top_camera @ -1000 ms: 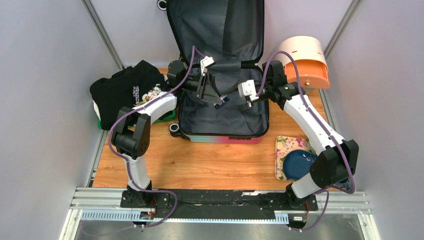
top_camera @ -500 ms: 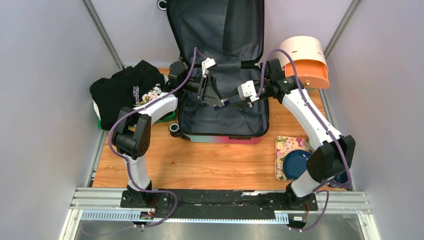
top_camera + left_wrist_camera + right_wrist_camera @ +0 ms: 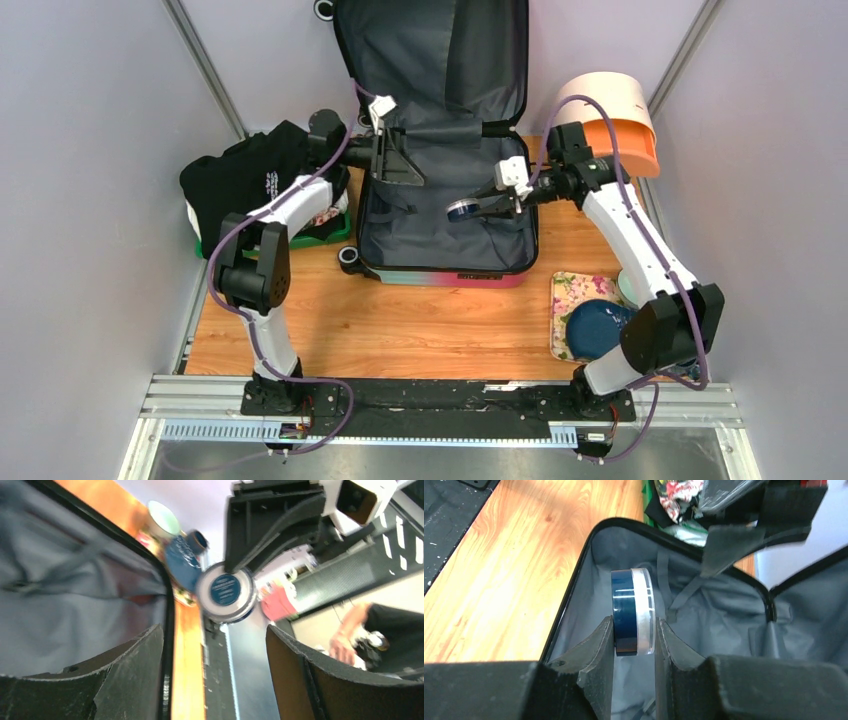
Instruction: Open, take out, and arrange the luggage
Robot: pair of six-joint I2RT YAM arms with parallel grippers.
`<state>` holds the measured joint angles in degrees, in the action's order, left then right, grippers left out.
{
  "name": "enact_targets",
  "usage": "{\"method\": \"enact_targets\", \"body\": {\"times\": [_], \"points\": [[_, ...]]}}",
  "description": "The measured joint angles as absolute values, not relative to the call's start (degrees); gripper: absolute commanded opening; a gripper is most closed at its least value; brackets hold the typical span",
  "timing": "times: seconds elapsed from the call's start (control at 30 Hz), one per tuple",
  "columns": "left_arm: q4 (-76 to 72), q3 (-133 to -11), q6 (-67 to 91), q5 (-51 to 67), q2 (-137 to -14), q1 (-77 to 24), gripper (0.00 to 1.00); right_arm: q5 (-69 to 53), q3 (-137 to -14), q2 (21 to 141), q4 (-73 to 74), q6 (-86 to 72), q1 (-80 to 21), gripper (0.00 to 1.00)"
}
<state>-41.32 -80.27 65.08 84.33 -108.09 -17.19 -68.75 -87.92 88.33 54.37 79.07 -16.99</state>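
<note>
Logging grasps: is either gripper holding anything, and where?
The right gripper pinches the round blue jar across its flat faces; the left gripper holds nothing.

A black garment [image 3: 250, 170] with a flowered print lies heaped on a green tray [image 3: 333, 234] at the far left of the wooden table [image 3: 420, 325]. A round cream-and-orange container [image 3: 612, 122] sits at the far right corner. Near the right edge, a floral tray [image 3: 575, 292] bears a dark blue plate [image 3: 597, 325], with a pale green cup [image 3: 625, 288] just beside it. A small round jar [image 3: 631, 611], dark blue with a clear band, is raised off the table, turned on edge.
</note>
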Motion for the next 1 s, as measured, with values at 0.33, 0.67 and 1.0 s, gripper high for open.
{"method": "enact_targets", "body": {"times": [0.33, 0.67, 1.0], "points": [[5.78, -92.33, 25.08, 62.61, -105.71, -14.66, 0.84, -63.31, -84.55, 81.62, 41.52, 47.51, -7.64, 0.0], [11.44, -88.23, 15.88, 55.11, -102.76, -15.79, 0.85, -51.44, -95.79, 90.35, 32.56, -1.83, 19.68, 0.0], [11.51, -88.14, 14.63, 54.83, -102.76, -16.84, 0.86, -36.88, -112.16, 100.55, 36.25, -8.86, 25.61, 0.0]]}}
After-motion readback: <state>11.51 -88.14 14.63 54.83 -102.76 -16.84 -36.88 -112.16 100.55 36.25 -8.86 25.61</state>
